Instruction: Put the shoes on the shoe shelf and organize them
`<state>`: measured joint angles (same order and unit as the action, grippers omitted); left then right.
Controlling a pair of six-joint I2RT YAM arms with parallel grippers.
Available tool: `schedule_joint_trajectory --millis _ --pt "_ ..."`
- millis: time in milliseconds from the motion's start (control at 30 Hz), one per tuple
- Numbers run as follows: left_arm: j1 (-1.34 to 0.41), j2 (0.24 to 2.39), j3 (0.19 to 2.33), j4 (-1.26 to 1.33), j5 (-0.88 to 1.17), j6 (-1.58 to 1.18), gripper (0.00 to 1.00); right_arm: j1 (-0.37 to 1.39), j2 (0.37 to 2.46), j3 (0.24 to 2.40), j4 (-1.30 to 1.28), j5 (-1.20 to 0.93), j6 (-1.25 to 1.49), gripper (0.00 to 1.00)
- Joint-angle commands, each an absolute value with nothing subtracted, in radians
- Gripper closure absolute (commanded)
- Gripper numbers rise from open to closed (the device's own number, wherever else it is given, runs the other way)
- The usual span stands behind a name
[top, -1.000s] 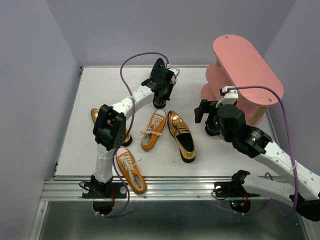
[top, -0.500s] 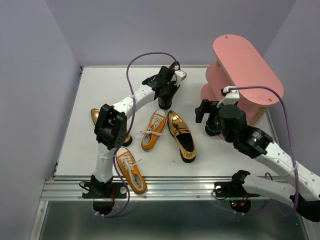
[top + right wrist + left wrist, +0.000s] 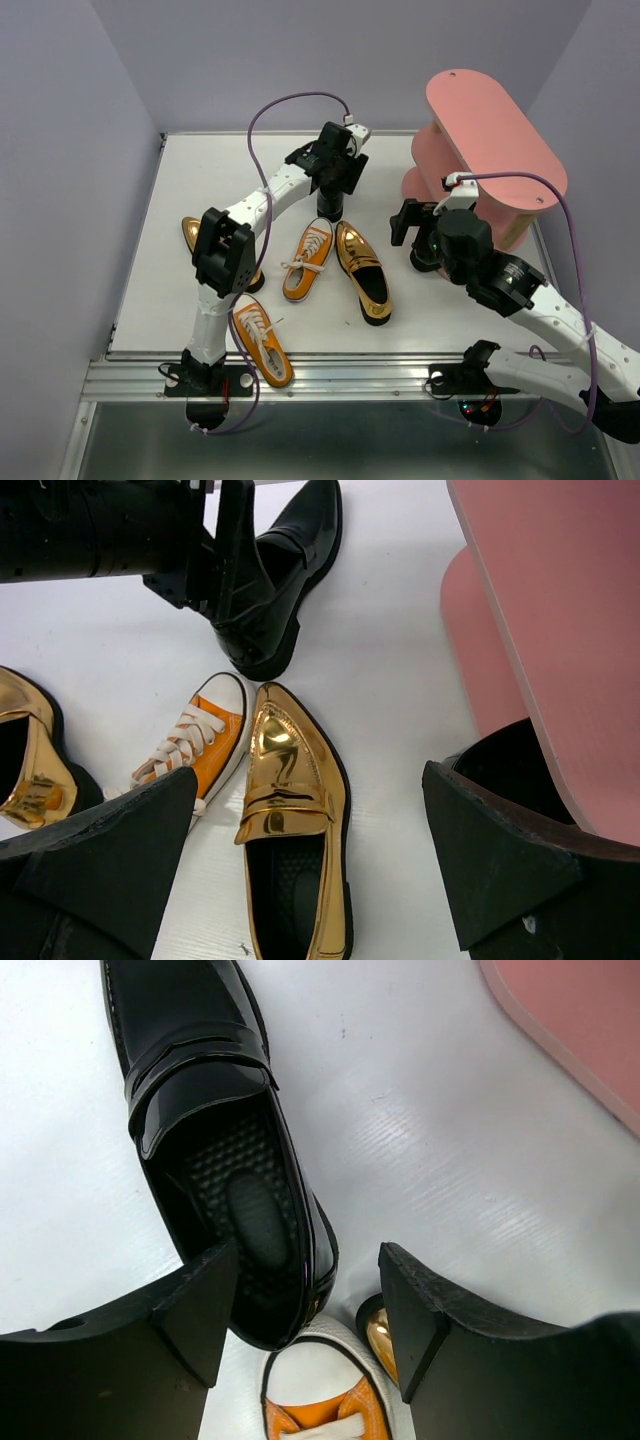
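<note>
Six shoes are counted on the tabletop [image 3: 200,180]: two orange sneakers [image 3: 308,262], two gold loafers [image 3: 362,272], two black dress shoes [image 3: 200,1060] (one half hidden), while left pincer [image 3: 308,1260] and right pincer [image 3: 308,780] are held apart.

The white flat table [image 3: 190,180] carries six shoes and one pink rack of stacked oval boards [image 3: 490,130].

Reference item: the shiny gold loafer [image 3: 362,270] at mid-table, toe toward the far edge.
- An orange canvas sneaker with white laces [image 3: 308,258] lies just beside it on the left.
- A glossy black dress shoe [image 3: 215,1140] lies just beyond its toe, heel end nearest.
- The second gold loafer [image 3: 188,230] lies well to its left and is only partly visible.
- The second orange sneaker [image 3: 262,342] lies to its near left, by the table's near edge.
- The second black shoe [image 3: 500,758] lies to its right, partly under a rack board.
- The rack stands to its far right.
</note>
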<state>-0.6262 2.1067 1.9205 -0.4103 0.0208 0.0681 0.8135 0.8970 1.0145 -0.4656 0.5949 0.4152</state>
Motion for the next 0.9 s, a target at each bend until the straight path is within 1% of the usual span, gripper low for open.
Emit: schedule_joint_trajectory --millis 0,67,200,333,500,567,633,667,700,733,767,867 --pt "-0.626 2.057 1.97 -0.371 -0.037 -0.073 0.31 0.822 0.9 1.032 -0.453 0.612 0.414 0.0" --pt "-0.626 2.084 1.98 -0.371 -0.086 -0.138 0.31 0.822 0.899 1.032 -0.451 0.612 0.414 0.0" --pt "-0.627 2.144 2.011 -0.377 -0.115 -0.211 0.31 0.822 0.888 1.029 -0.451 0.615 0.414 0.0" --pt "-0.638 2.204 2.039 -0.376 -0.133 -0.225 0.32 0.822 0.879 1.026 -0.454 0.62 0.414 0.0" --pt "-0.646 2.272 2.06 -0.413 -0.165 -0.222 0.39 0.822 0.874 1.025 -0.46 0.624 0.416 0.0" --pt "-0.647 2.281 2.059 -0.426 -0.184 -0.213 0.43 0.822 0.874 1.022 -0.459 0.626 0.416 0.0" --pt "-0.647 2.286 2.049 -0.442 -0.215 -0.203 0.49 0.822 0.874 1.023 -0.46 0.627 0.416 0.0" --pt "-0.649 2.286 2.046 -0.445 -0.224 -0.187 0.6 0.822 0.876 1.023 -0.46 0.627 0.416 0.0" --pt "-0.649 2.283 2.043 -0.449 -0.232 -0.175 0.68 0.822 0.877 1.023 -0.46 0.626 0.416 0.0" --pt "-0.649 2.281 2.042 -0.452 -0.232 -0.145 0.89 0.822 0.879 1.025 -0.46 0.626 0.416 0.0" --pt "-0.649 2.276 2.042 -0.457 -0.232 -0.127 1.0 0.822 0.879 1.026 -0.459 0.624 0.414 0.0" --pt "-0.649 2.247 2.033 -0.456 -0.229 -0.037 1.0 0.822 0.881 1.028 -0.46 0.624 0.414 0.0"
